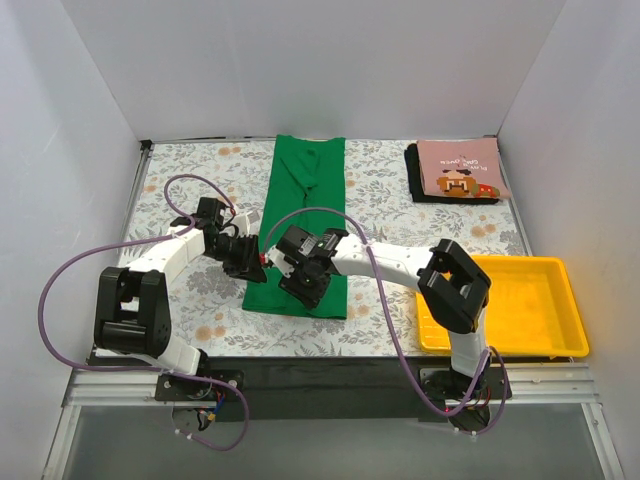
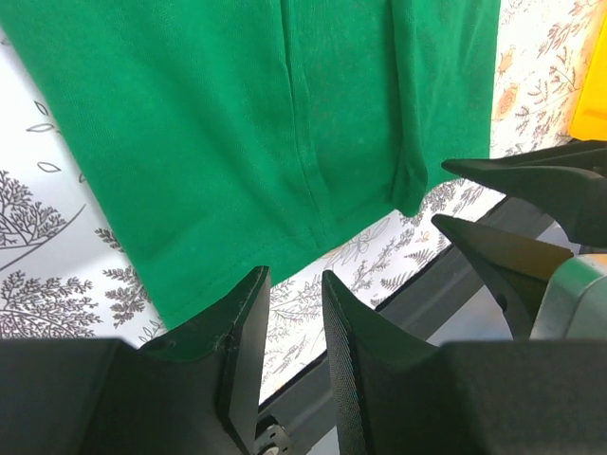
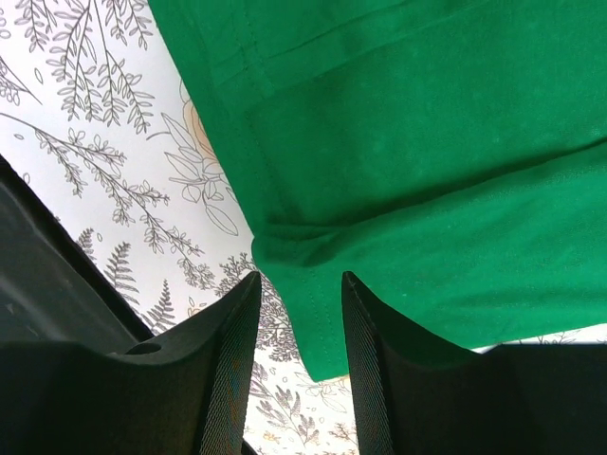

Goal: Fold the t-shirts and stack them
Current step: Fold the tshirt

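Floral table cover [image 1: 190,170], white walls [image 1: 300,60] round. Near edge: green t-shirt [image 1: 310,200] lies as a long strip, long axis running near-to-far down table centre, hem end nearest the arm bases, collar end far. L gripper [image 2: 294,280] sits at hem's left corner, jaws part open, narrow gap, nothing in it. R gripper [image 3: 302,280] is over hem's right part, jaws wider, cloth edge below gap, not seen pinched. Both arms approx. equally close to hem; judged next: grasp hem, carry it toward collar. Yellow tray [image 1: 500,350] near right. Far right: pink t-shirt [image 1: 460,170] folded atop black t-shirt [image 1: 412,175].
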{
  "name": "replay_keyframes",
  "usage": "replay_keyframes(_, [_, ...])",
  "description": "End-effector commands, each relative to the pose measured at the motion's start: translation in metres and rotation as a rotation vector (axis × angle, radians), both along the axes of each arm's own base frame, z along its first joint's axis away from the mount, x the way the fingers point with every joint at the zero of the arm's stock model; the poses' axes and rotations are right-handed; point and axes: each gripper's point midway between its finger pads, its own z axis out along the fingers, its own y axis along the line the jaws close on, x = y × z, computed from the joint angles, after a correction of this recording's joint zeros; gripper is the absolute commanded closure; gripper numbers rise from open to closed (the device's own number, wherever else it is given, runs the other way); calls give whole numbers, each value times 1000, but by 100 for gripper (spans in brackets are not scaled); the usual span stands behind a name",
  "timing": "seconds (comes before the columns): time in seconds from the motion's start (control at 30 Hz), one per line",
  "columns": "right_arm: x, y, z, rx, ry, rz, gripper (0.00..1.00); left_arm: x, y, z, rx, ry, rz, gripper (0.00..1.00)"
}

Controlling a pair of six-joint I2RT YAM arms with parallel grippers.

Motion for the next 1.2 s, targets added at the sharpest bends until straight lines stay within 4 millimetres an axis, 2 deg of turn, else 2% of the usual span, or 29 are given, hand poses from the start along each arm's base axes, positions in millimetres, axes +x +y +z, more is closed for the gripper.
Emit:
replay_keyframes(0.0, [6,17,11,43,-10,-38,53,5,-2,4,-1,-39,6,73])
replay_keyframes(0.17, [12,20,6,29,-21,-80,53,5,-1,5,0,-47,9,73])
replay_keyframes(0.57, [12,20,-9,-2,-3,-82,55,6,-1,5,1,-49,9,73])
replay_keyframes(0.77, [12,20,-5,9,3,-80,68,5,-1,4,-1,-44,8,73])
replay_keyframes(0.8, [12,21,-5,13,8,-76,77,5,-1,4,-1,-44,8,72])
replay_keyframes(0.97, [12,21,-3,25,25,-60,99,5,-1,3,3,-45,7,72])
replay_keyframes(1.17, [15,25,13,69,21,-38,99,4,-1,0,2,-26,6,72])
